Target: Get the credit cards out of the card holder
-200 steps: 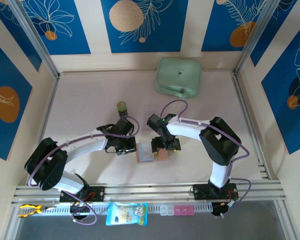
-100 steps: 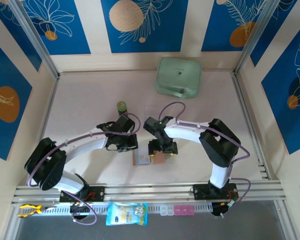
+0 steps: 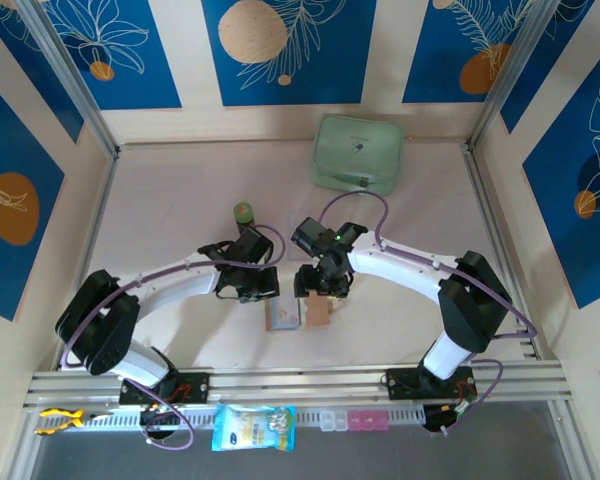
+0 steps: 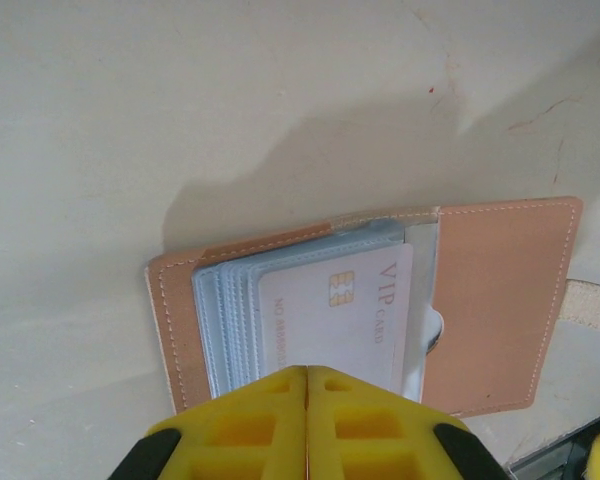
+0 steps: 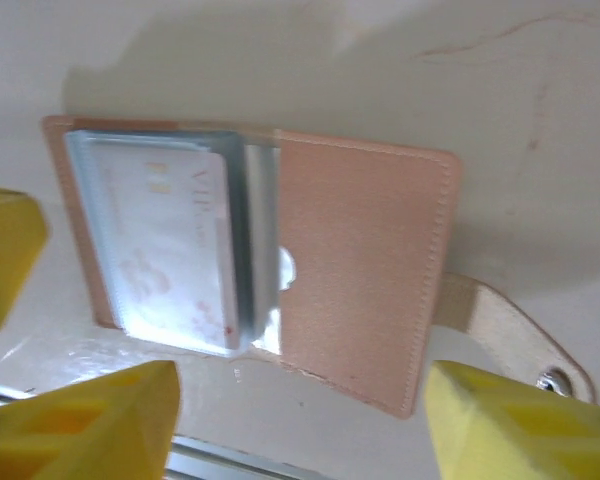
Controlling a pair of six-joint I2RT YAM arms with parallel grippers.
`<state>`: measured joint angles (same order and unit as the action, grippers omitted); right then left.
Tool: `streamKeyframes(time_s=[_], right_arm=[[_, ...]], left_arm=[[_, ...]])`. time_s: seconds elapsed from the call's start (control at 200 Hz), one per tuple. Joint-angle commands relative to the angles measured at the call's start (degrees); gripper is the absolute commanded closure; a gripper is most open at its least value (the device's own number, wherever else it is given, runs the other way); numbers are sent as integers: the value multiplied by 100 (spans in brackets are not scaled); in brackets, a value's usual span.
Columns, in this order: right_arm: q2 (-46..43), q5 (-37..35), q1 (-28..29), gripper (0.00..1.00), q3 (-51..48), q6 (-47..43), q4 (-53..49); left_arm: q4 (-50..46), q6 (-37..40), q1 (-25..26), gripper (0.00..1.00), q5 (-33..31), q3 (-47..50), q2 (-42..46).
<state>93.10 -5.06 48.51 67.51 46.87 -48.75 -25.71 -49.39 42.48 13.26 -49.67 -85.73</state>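
Observation:
The tan card holder (image 4: 500, 300) lies open on the table, its snap tab (image 5: 500, 320) sticking out to one side. Clear sleeves fill its left half, and the top one holds a pale credit card (image 4: 330, 320) printed "VIP CARD" with a gold chip. My left gripper (image 4: 307, 372) is shut, its yellow tips over the near edge of that card. My right gripper (image 5: 300, 425) stands open just above the holder (image 5: 360, 270), one finger off either side of its plain flap. From above, both grippers (image 3: 263, 290) (image 3: 320, 288) meet over the holder (image 3: 318, 312).
A mint-green case (image 3: 357, 153) sits at the back. A small green-capped bottle (image 3: 243, 212) stands just behind my left wrist. Along the front rail lie a blue packet (image 3: 253, 426), small clear and pink boxes (image 3: 350, 420) and a yellow toy (image 3: 58, 420).
My right arm has swung its elbow out to the right, and its gripper has shifted slightly back over the holder. The left gripper has stayed shut in place.

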Motion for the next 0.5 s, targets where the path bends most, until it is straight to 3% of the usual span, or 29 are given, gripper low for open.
streamKeyframes(time_s=[0.0,0.195,0.495], right_arm=[[-64,795,-65,43,-37,-109,414],[80,1640,-79,57,-269,-109,1231],[260,2094,-231,62,-802,-64,1945]], left_arm=[[118,-30,122,94,100,2,-92],[285,-175,275,94,107,175,-192],[427,-238,363,95,86,365,-346]])
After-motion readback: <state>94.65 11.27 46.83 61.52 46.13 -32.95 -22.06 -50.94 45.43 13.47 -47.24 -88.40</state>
